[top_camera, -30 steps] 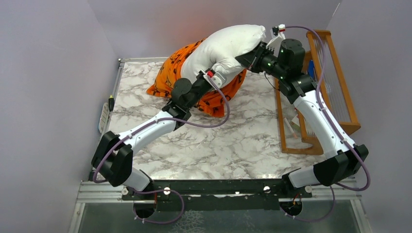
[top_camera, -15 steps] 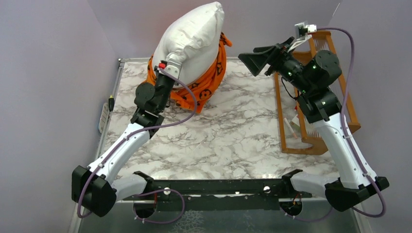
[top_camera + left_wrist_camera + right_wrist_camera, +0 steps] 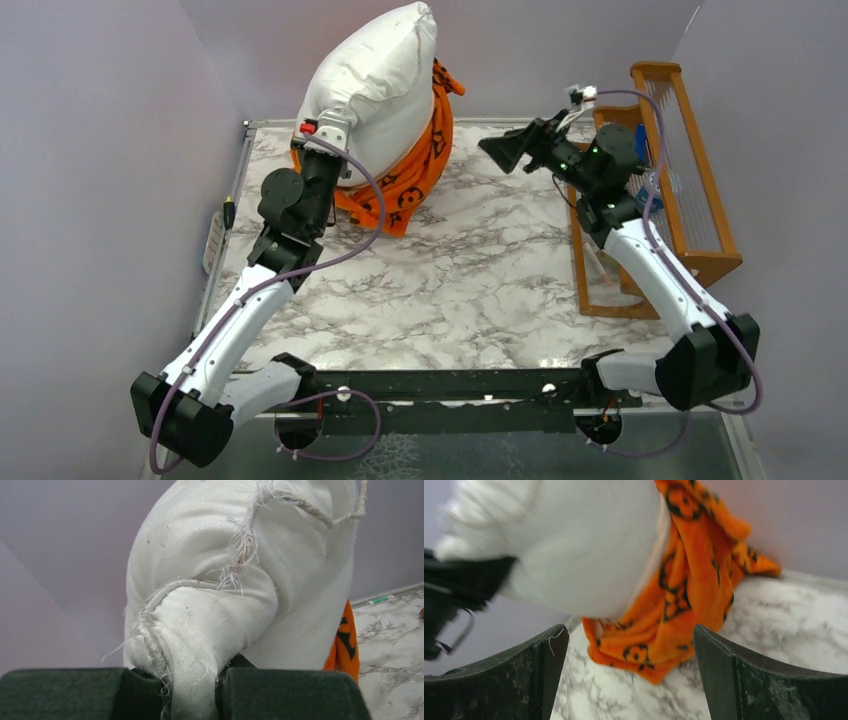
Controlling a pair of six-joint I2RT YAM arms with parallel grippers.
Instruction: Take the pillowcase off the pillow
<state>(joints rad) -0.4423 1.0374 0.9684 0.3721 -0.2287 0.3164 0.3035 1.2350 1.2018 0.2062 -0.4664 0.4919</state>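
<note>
The white pillow [image 3: 375,85] stands lifted at the back left, its lower end wrapped by the orange pillowcase [image 3: 410,180] printed with black motifs, which hangs down to the marble table. My left gripper [image 3: 325,140] is shut on a bunched, frayed corner of the pillow [image 3: 192,645]; a sliver of the pillowcase [image 3: 345,640] shows at the right of that view. My right gripper [image 3: 500,150] hangs open to the right of the pillow, apart from it, nothing between its fingers. In the right wrist view the pillow [image 3: 584,550] and pillowcase [image 3: 674,610] lie beyond the spread jaws [image 3: 630,675].
A wooden rack [image 3: 690,190] holding small items stands along the table's right edge, beside the right arm. Purple walls close in the back and sides. A white strip [image 3: 214,245] lies off the table's left edge.
My right gripper let go of the pillow and opened, and is about where it was before. The left arm swung the pillow upright, up and to the left, with the pillowcase slipping toward its lower end.
</note>
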